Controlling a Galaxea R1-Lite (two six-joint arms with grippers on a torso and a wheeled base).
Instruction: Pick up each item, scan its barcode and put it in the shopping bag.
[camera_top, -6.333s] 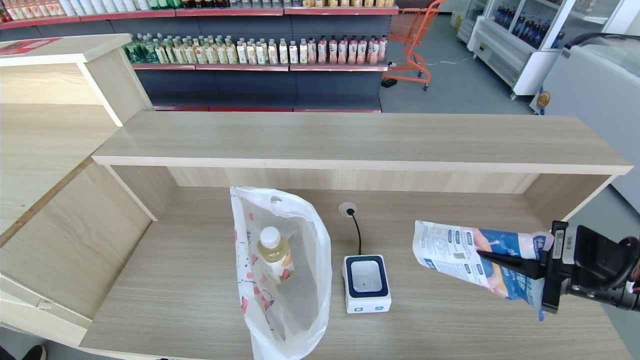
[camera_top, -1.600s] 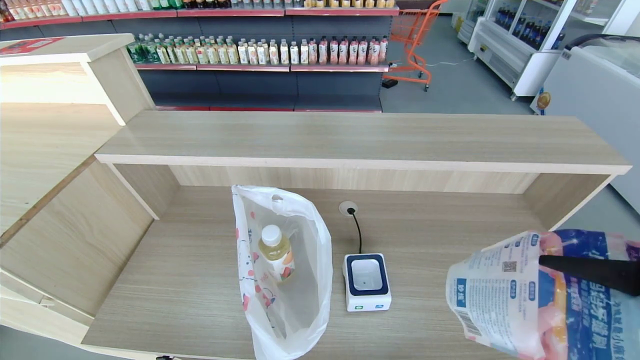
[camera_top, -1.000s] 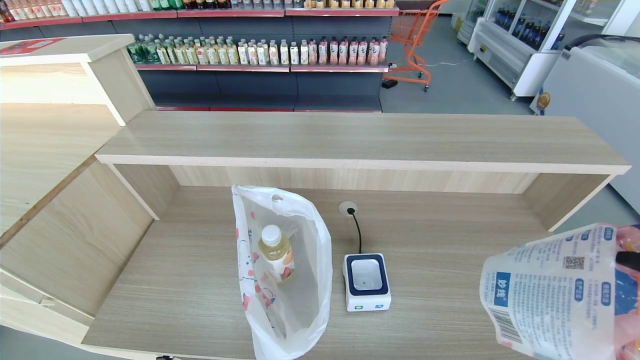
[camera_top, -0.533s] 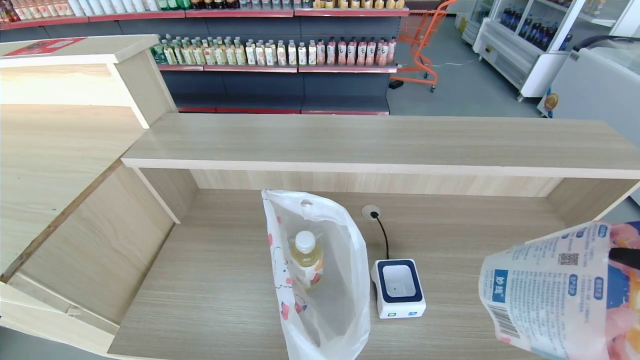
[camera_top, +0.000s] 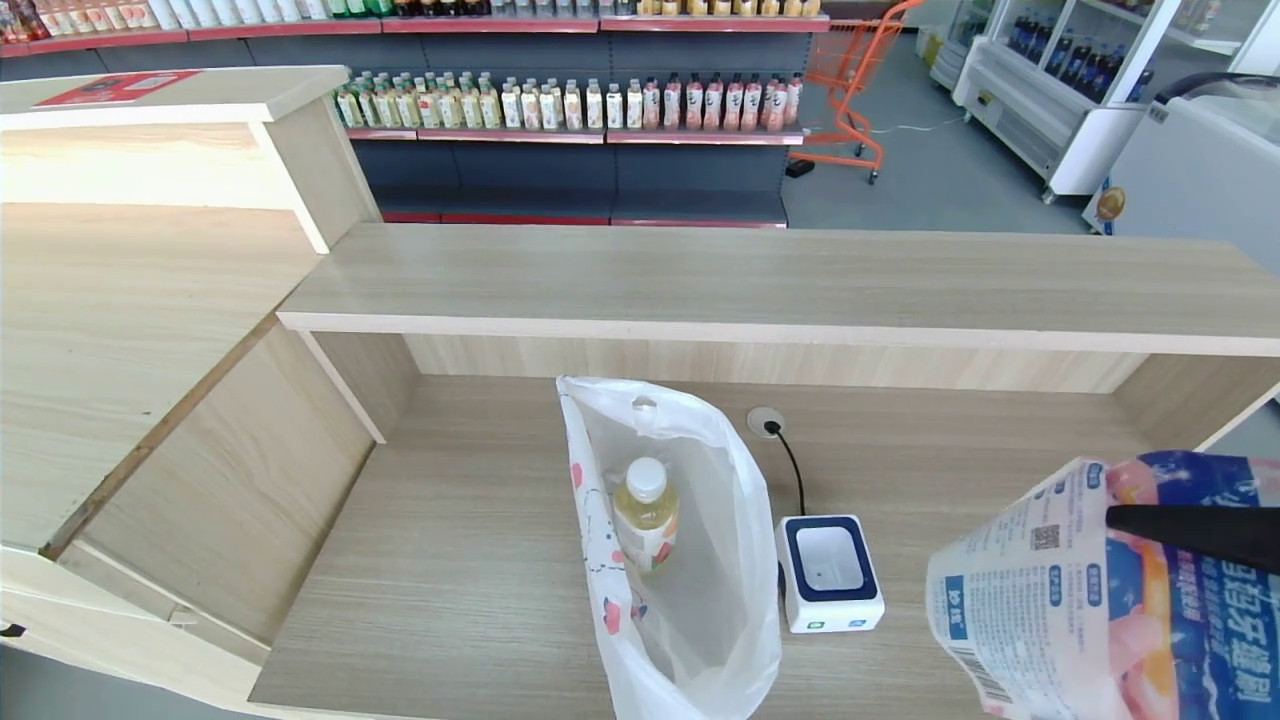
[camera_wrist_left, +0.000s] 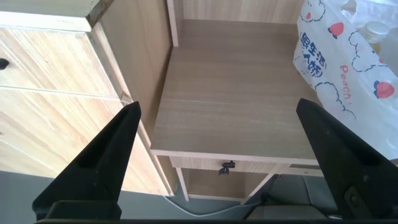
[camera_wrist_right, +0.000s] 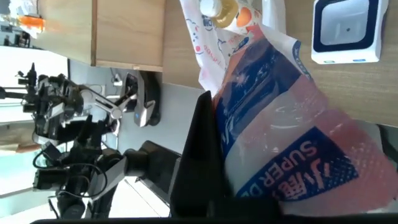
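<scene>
A pale wooden checkout counter (camera_top: 480, 560) is seen below drinks shelves (camera_top: 570, 105). At lower right of the head view, a blue-and-pink pouch (camera_top: 1080, 610) is clamped in the right gripper (camera_top: 1125, 522), held up to the right of the scanner (camera_top: 828, 572). At centre, the shopping bag (camera_top: 700, 620) is stood open with a bottle (camera_top: 646, 510) inside. The left gripper (camera_wrist_left: 217, 106) is spread wide.

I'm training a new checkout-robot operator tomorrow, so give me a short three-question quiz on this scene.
1. True or false: the bottle stands inside the shopping bag.
2. What does the right gripper hold? A. a blue-and-pink packet B. a can C. a carton
3. Fill in: the left gripper is ____ and holds nothing.

Key: 1 true; 2 A; 3 open.
</scene>
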